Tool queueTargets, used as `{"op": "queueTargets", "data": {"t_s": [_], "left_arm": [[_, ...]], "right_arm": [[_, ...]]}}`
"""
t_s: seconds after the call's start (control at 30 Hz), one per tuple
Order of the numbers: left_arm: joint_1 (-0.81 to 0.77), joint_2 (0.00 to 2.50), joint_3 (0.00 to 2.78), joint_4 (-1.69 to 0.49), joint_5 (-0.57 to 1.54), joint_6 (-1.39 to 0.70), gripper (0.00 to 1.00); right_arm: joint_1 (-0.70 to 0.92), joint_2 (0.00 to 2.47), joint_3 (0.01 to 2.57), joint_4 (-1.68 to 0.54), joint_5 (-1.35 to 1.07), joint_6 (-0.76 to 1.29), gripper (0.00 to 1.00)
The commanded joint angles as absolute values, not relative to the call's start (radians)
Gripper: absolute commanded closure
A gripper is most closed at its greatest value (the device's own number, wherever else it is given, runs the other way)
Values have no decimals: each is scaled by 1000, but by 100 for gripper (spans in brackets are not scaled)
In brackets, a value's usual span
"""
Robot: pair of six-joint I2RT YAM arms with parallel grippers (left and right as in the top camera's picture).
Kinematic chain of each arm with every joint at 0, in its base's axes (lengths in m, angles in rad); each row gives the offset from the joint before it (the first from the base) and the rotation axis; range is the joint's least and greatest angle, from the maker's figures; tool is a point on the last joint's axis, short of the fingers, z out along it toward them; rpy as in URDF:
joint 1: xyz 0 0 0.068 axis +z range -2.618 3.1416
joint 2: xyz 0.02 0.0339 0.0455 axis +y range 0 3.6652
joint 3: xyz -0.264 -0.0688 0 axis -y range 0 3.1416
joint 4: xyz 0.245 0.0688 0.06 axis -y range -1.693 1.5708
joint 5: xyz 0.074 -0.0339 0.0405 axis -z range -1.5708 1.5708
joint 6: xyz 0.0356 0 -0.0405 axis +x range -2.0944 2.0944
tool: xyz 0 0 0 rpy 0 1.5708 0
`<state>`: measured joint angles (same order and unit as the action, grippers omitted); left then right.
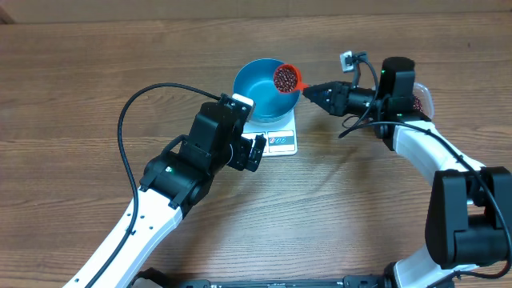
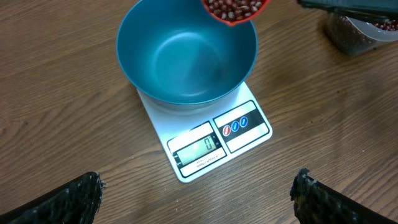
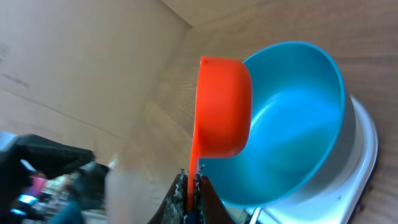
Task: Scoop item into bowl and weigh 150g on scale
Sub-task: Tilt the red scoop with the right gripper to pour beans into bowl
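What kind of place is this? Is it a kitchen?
Probably a robot test lab, not a kitchen. Robot arms work at a wooden table, and the right tool holds a red-orange scoop of beans over a blue bowl on a kitchen scale.

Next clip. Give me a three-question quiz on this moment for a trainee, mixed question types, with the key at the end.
1. True or false: the blue bowl on the scale already has beans in it.
2. Where is the red scoop of beans? A) above the bowl's rim B) lying on the table C) resting on the scale's display
3. Which gripper holds the scoop's handle, and how does the other one stand?
Key: 1 false, the bowl is empty. 2 A. 3 The right gripper, shut on the handle; the left gripper is open and holds nothing.
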<state>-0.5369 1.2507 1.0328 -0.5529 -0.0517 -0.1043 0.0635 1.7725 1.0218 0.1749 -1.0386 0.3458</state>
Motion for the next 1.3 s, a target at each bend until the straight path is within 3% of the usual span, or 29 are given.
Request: {"op": "queueTargets", "data": {"t_s": [0.0, 0.17, 1.0, 1.27], "left_arm": [[-537, 1255, 1032, -550, -40, -93, 0], [-537, 1255, 1032, -550, -40, -93, 0], [-537, 1255, 1032, -550, -40, -93, 0], [-537, 1255, 1032, -550, -40, -93, 1]], "right_arm": [[95, 1777, 1034, 194, -925, 208, 96], [112, 1777, 1034, 194, -837, 82, 96], [119, 1777, 1034, 244, -929, -611, 96], [119, 1777, 1034, 287, -936, -643, 96]]}}
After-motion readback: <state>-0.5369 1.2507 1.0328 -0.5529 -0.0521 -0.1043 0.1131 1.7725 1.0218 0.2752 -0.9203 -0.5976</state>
